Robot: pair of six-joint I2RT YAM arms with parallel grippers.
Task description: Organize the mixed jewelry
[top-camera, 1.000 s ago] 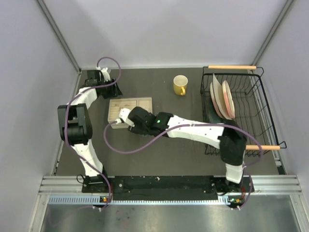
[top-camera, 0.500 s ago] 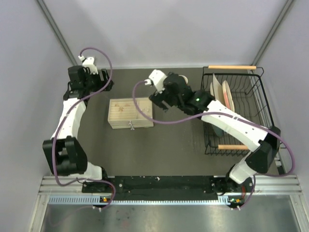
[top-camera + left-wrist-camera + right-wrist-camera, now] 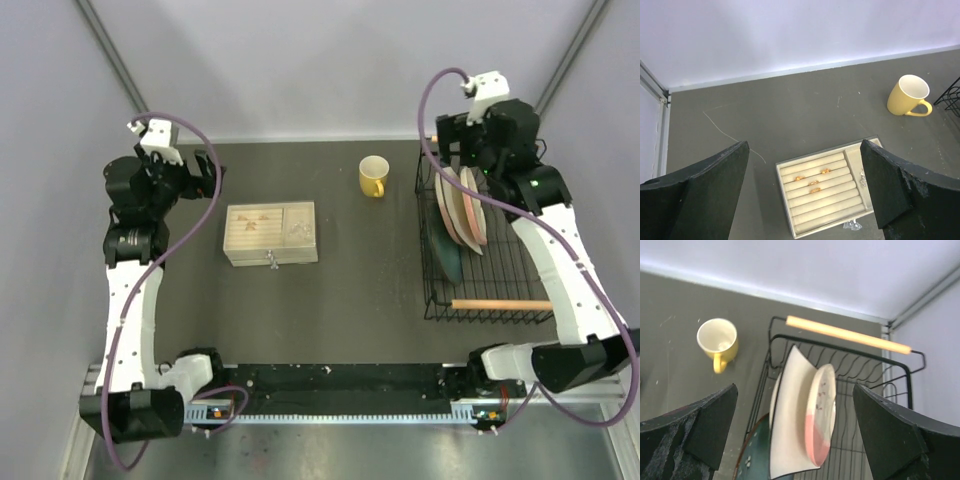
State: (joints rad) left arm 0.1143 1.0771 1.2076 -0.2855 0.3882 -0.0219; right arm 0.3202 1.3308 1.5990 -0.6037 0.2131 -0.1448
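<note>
The cream slotted jewelry box [image 3: 271, 232] lies open on the dark table. In the left wrist view, several gold rings [image 3: 813, 182] sit in the slots of the box [image 3: 830, 207]. A small silvery cluster [image 3: 862, 178] lies in its right compartment. Another silvery glittery bit [image 3: 852, 226] sits at the box's front edge. My left gripper [image 3: 208, 172] is raised behind and left of the box, open and empty [image 3: 802, 146]. My right gripper [image 3: 450, 160] is high over the dish rack, open and empty [image 3: 795, 388].
A yellow mug [image 3: 373, 176] stands behind and right of the box, also in the wrist views [image 3: 908, 95] [image 3: 717, 340]. A black wire dish rack [image 3: 500, 260] with wooden handles holds upright plates [image 3: 810, 425] at the right. Walls close in at the back and sides.
The right arm has swung from over the box, past the mug, to above the dish rack. The left arm has lifted and drawn back to the left. The box has not moved.
</note>
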